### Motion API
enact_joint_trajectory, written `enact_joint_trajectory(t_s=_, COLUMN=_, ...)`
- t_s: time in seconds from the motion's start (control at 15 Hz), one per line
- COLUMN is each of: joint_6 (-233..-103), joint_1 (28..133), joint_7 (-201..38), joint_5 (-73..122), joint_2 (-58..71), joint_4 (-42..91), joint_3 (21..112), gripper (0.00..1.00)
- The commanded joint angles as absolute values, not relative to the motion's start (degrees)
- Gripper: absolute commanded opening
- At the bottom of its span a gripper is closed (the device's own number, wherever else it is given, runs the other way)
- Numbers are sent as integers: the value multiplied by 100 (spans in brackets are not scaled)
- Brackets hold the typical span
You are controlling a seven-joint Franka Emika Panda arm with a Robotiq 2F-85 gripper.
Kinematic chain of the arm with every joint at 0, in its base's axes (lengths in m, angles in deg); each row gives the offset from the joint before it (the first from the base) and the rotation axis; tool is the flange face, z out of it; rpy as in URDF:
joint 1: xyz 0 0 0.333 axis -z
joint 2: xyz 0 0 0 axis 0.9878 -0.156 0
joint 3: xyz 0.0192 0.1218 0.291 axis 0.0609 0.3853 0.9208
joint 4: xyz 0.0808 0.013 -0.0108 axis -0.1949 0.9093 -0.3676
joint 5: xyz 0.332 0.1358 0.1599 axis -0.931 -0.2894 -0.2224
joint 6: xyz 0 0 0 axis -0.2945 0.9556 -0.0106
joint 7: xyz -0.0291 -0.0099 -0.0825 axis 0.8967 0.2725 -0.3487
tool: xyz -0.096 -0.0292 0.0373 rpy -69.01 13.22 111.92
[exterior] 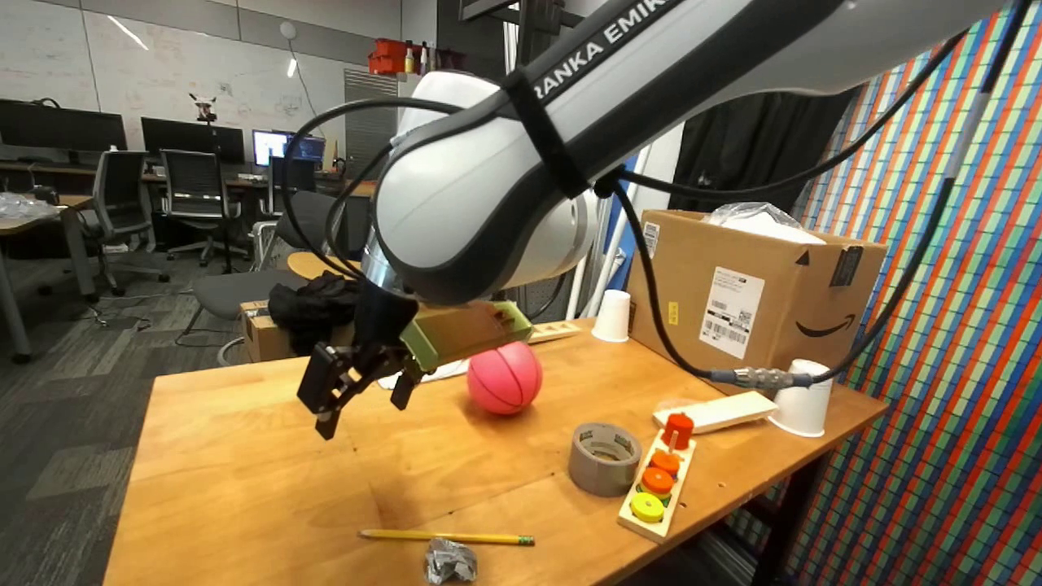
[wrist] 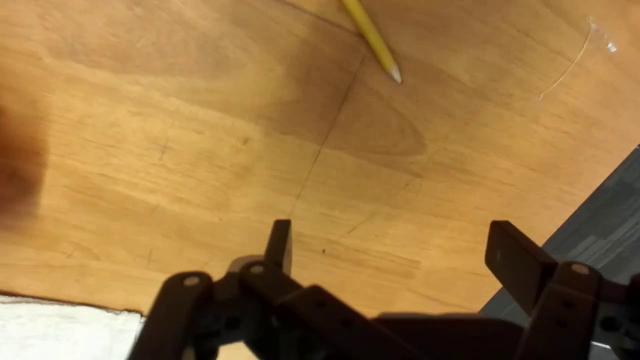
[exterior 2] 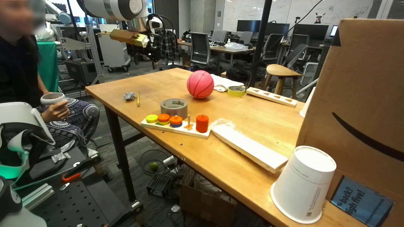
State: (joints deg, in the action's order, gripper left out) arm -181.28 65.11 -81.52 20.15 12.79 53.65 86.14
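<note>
A: ok what kind of room is this?

B: Office or lab type place. Back left in an exterior view you get monitors (exterior: 175, 138) and chairs (exterior: 191, 183) by a whiteboard (exterior: 244, 81), then a wooden table (exterior: 244, 456) up front.

A: Cool. Going left to right, where's the gripper (exterior: 365, 407)?

B: Leftmost of the bunch, hanging in the air above the table. Its fingers (wrist: 279, 245) are spread wide and it's not holding anything. The wrist view just shows wood grain between them.

A: And what's closest to it?

B: Toward the camera there's a yellow pencil (exterior: 448, 536) lying flat, tip pointing left, with a crumpled bit of foil (exterior: 449, 561) just beside it. A bit further right is the pink ball (exterior: 505, 378), sitting on the table, apart from the gripper. There's a white cloth (exterior 2: 225, 82) just behind the ball.

A: Rest of it?

B: Grey tape roll (exterior: 598, 474), just beside a wooden peg toy (exterior: 658, 482) with yellow, orange and red discs. Then a pale board (exterior: 716, 411), a big cardboard box (exterior: 777, 285) with plastic sticking out the top, and an upside-down paper cup (exterior: 802, 403) in front of the box.
</note>
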Motion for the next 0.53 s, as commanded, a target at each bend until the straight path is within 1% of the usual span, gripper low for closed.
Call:
enact_joint_trajectory(t_s=0.0, joint_6=-17886, joint_1=6548, joint_7=-7940, joint_5=2224, joint_2=820, joint_4=4603, joint_3=8466, gripper=100)
enact_joint_trajectory(t_s=0.47, joint_6=-17664, joint_1=6615, joint_7=-7763, joint_5=2301, joint_2=63, joint_4=3769, joint_3=8226, gripper=100)
